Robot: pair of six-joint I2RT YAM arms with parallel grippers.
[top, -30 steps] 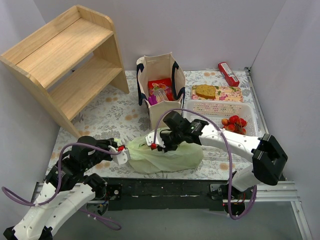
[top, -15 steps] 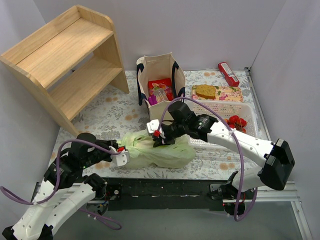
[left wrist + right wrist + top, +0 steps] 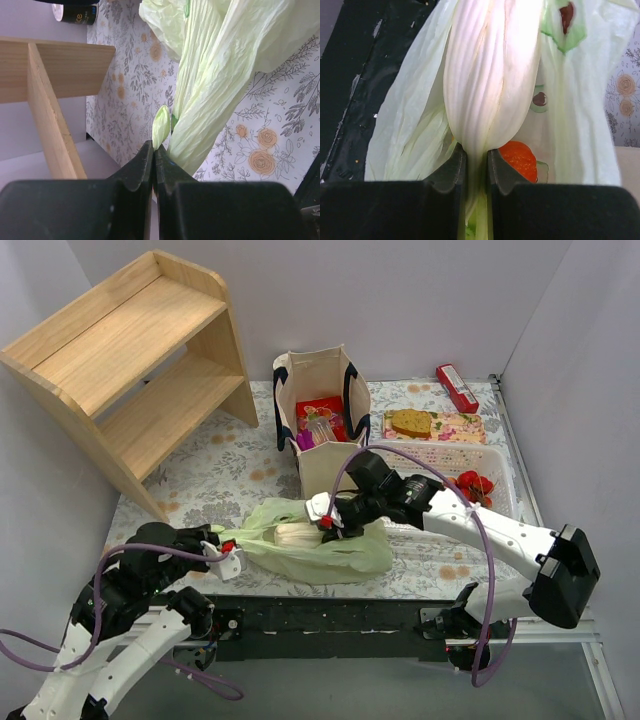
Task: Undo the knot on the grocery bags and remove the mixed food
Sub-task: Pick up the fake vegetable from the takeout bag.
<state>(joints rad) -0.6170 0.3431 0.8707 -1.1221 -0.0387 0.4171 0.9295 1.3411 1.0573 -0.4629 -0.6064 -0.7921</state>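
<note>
The pale green plastic bag (image 3: pixel 320 550) lies near the table's front edge, pulled taut by my left gripper. My left gripper (image 3: pixel 228 556) is shut on the thin tip of one handle (image 3: pixel 161 125), which runs twisted up to the bag (image 3: pixel 220 60). My right gripper (image 3: pixel 327 523) is shut on a pale ribbed stalk in the bag, above the bag's middle. An orange round fruit (image 3: pixel 520 159) shows through the film beside the right jaw. I cannot make out a knot. The beige tote (image 3: pixel 320 455) stands behind, with red packets (image 3: pixel 320 408) and a clear bottle inside.
A white slotted basket (image 3: pixel 430 455) with tomatoes (image 3: pixel 470 485) sits right of the tote. A brown biscuit (image 3: pixel 411 422) lies on a floral packet behind it, and a red packet (image 3: pixel 457 387) at the back right. A wooden shelf (image 3: pixel 130 360) fills the back left.
My left gripper has drawn back toward the near left, stretching the handle. My right gripper lifted the pale stalk and shifted slightly right. The bag has spread longer between them.
</note>
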